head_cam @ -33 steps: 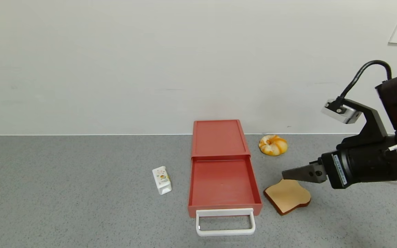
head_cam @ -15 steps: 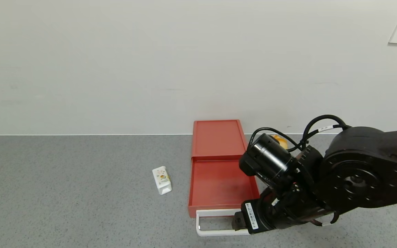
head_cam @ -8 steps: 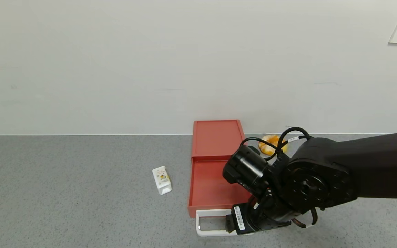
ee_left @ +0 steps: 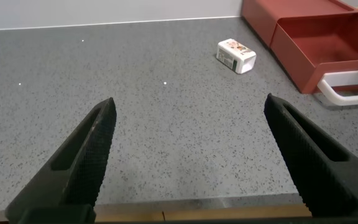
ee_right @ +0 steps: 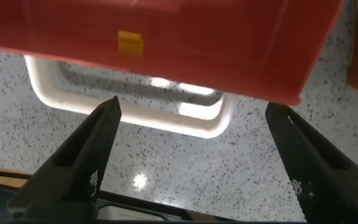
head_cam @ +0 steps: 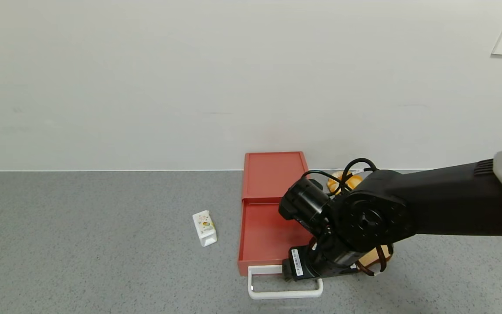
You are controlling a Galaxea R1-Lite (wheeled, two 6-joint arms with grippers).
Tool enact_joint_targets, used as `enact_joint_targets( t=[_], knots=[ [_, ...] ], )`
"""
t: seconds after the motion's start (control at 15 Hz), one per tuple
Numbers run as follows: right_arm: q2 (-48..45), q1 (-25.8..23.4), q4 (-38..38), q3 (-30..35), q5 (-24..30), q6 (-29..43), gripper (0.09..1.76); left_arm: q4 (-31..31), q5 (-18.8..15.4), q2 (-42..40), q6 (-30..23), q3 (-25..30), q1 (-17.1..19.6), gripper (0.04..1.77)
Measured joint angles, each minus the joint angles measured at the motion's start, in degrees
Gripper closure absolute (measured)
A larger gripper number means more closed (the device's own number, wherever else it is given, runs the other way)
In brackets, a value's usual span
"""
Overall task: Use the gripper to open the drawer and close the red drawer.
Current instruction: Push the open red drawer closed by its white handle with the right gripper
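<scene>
Down at the near end of the red drawer (head_cam: 277,213), your right gripper (head_cam: 296,274) sits over the white loop handle (head_cam: 283,294) with its fingers spread wide, gripping nothing. The tray is pulled out on the grey counter (head_cam: 103,244), so I'd say closing comes next. Watch out: push off-centre and the box could skew or slide toward the wall rather than shut. The toast (head_cam: 371,257) sits just beside the wrist and could get bumped. Only the right wrist view shows the handle (ee_right: 135,106) lying between the open fingers (ee_right: 86,162); the head view hides that. Your left gripper (ee_left: 191,155) idles well apart, fingers also open, with the small carton (ee_left: 236,55) in sight.
</scene>
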Motion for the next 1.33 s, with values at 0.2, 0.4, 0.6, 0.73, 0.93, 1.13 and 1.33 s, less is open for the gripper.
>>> enact_joint_targets(
  t=[0.2,0.4,0.6,0.73,0.93,1.13,1.33],
  knots=[
    [1.02,-0.22,0.0,-0.72,0.05,0.06,0.14,0.0,-0.02,0.0,0.0,-0.02,0.0,0.09],
    [1.85,-0.41,0.0,-1.65,0.05,0.09,0.14,0.0,0.0,0.0,0.06,-0.02,0.0,0.09],
    [2.56,-0.51,0.28,-3.11,-0.09,0.27,0.14,-0.02,0.0,0.0,0.09,0.02,0.0,0.09],
    [3.06,-0.55,0.28,-4.0,-0.96,0.38,0.14,0.0,-0.02,0.0,0.06,0.02,0.0,0.09],
    [3.74,-0.74,0.2,-5.07,-1.19,0.5,0.14,0.02,-0.02,0.0,0.09,-0.05,0.0,0.09],
    [4.18,-0.82,0.3,-5.73,-1.22,0.57,0.14,0.0,-0.05,0.0,0.09,0.0,0.0,0.09],
    [4.46,-0.6,0.3,-6.1,-1.27,0.66,0.14,0.0,-0.05,0.0,0.09,0.0,0.0,0.09]
  ],
)
